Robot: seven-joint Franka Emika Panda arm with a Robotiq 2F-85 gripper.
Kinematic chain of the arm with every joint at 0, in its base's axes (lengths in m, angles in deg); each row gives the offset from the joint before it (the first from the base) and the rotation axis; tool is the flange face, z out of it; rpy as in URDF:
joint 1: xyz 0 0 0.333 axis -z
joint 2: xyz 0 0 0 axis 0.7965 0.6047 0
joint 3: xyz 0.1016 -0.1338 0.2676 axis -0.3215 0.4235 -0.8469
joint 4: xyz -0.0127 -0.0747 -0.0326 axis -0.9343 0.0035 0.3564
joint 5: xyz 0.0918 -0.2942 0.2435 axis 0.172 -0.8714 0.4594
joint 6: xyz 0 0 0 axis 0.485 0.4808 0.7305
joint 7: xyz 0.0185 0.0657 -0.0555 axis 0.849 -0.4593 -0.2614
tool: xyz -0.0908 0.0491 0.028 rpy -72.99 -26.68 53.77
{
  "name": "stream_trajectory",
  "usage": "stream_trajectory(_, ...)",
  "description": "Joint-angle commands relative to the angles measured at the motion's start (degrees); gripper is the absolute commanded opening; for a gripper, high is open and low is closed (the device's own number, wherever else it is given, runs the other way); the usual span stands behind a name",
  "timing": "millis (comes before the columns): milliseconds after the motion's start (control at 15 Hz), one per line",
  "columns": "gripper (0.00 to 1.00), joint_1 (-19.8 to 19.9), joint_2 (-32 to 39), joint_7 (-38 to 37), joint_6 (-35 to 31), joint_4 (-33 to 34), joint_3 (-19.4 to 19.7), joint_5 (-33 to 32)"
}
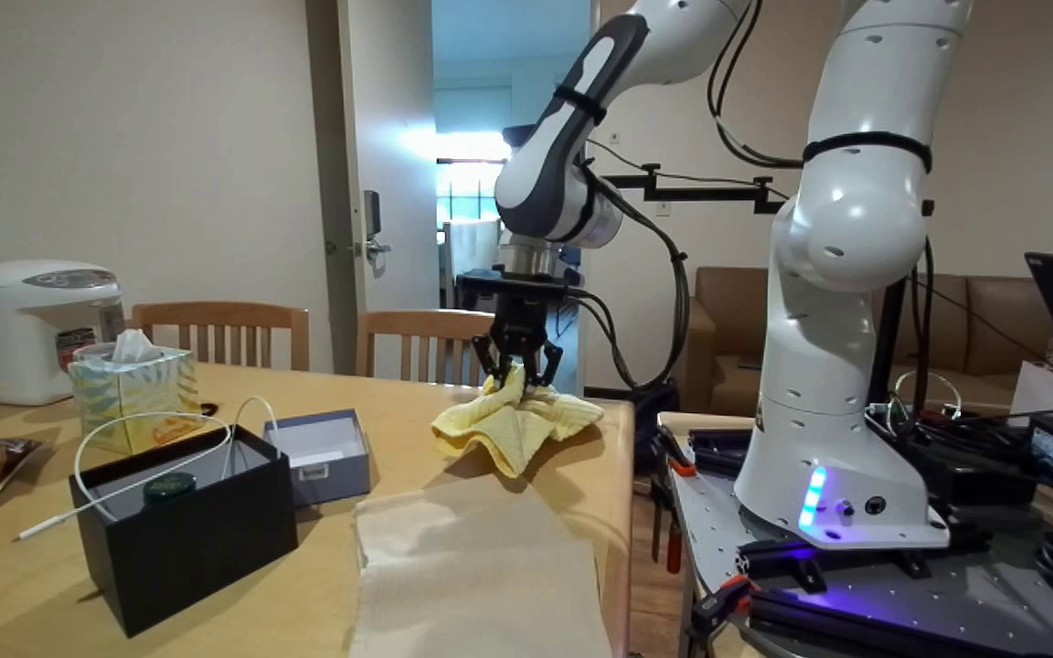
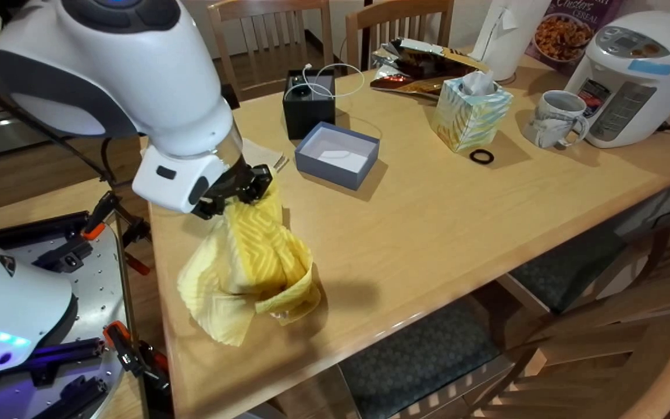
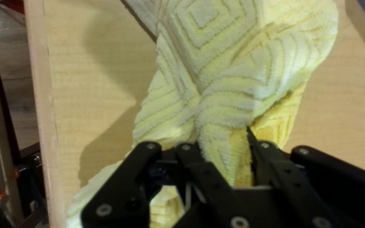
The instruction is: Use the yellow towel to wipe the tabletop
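The yellow towel (image 1: 519, 429) is bunched up under my gripper (image 1: 515, 386) near the robot-side edge of the wooden tabletop (image 1: 307, 585). In an exterior view the towel (image 2: 265, 256) spreads in loose folds below the gripper (image 2: 231, 193), with a shadow beside it. I cannot tell how much of it touches the table. In the wrist view a fold of the towel (image 3: 208, 79) runs up between the two fingers (image 3: 225, 142), which are shut on it. The fingertips are partly hidden by the cloth.
A beige cloth (image 1: 481, 585) lies beside the towel. A blue-grey box (image 2: 338, 157) and a black box (image 1: 188, 539) with a white cable stand close by. A tissue box (image 2: 471, 113), black ring (image 2: 481, 156), mug (image 2: 556, 119) and water boiler (image 2: 640, 81) stand farther along.
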Motion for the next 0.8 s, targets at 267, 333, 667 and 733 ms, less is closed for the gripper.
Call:
stream_trajectory(267,0.08,-1.1,11.5,1.4,3.5,3.3,2.5,4.1)
stream_trajectory(333,0.09,-0.9,13.2,1.9,3.4,3.9,2.7,5.3)
stream_trajectory(667,0.08,0.0,17.1,-3.2,3.3,5.8,5.3,2.3)
stream_trajectory(733,0.08,0.0,17.3,-4.0,3.4,6.1,5.9,1.7)
